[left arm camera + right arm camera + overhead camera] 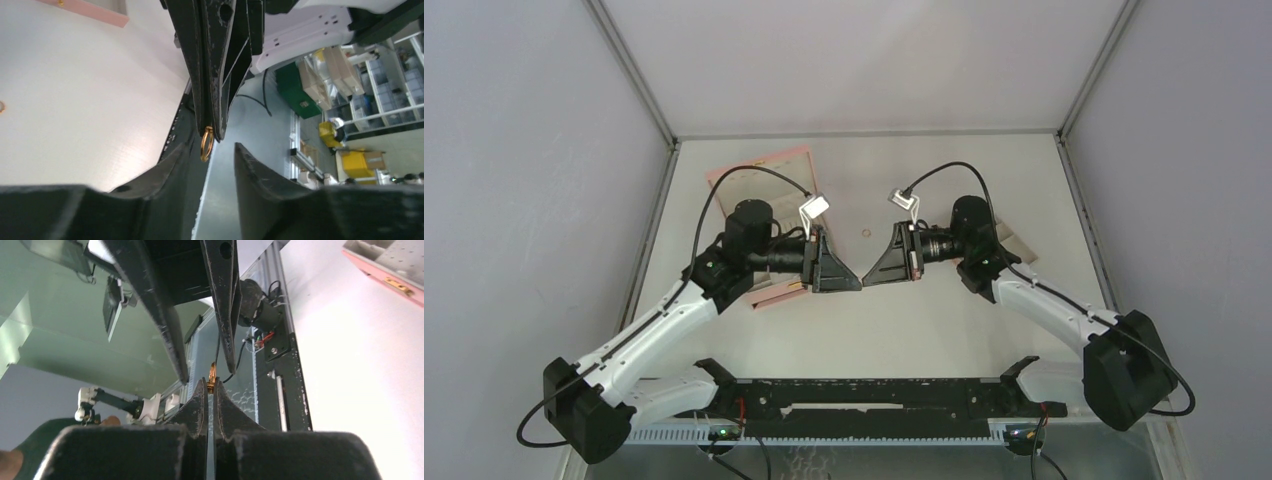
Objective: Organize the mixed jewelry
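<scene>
Both grippers meet tip to tip in the air over the middle of the table. My right gripper is shut on a tiny orange-copper ring, pinched edge-on at its very fingertips. In the left wrist view that ring hangs from the right gripper's tips, just in front of my left gripper. The left gripper is open, its fingers apart and not touching the ring. A second ring lies on the table a little behind the grippers, and it also shows at the left edge as a ring.
The pink box lies open at the back left, partly under the left arm, its corner a pink box in the right wrist view. A beige tray peeks out behind the right arm. The black base rail runs along the near edge.
</scene>
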Available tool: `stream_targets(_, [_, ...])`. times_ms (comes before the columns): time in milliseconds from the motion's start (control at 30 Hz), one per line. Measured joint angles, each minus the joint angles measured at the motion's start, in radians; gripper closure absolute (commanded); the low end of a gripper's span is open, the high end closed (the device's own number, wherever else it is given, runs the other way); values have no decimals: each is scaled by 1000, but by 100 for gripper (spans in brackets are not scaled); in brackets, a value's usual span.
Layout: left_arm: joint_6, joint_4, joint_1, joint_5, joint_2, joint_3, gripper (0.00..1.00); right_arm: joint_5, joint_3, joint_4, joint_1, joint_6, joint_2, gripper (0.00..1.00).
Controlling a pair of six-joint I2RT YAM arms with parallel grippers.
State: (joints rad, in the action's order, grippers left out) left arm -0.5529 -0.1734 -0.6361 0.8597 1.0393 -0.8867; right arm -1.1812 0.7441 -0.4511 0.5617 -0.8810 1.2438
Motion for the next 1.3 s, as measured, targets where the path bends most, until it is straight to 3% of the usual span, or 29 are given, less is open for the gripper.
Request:
stream_targets(133, [21,-40,0,-35,0,0,25,83,3,97,-6,48,-21,100])
stream_targets(333, [45,-172,4,-150,-45,-15,22,380,109,410,18,206,-78,100])
stream_targets(433, [35,-255,28,-325,-122,-32,22,555,201,540,60,269,-71,100])
stream_targets(633, [-87,-385,193,-700,-343,-5,22,925,507,775,153,389,174,100])
stream_targets(800, [-179,-560,261,-962,-468,3,22,1112,710,896,238,459,417,100])
stream_targets(1033, [-267,-718,264,-1175,-545,16,23,1209,962,980,293,502,678,100])
stream_targets(1300, [-286,-794,264,-1302,-624,13,23,1273,1154,1032,309,518,878,100])
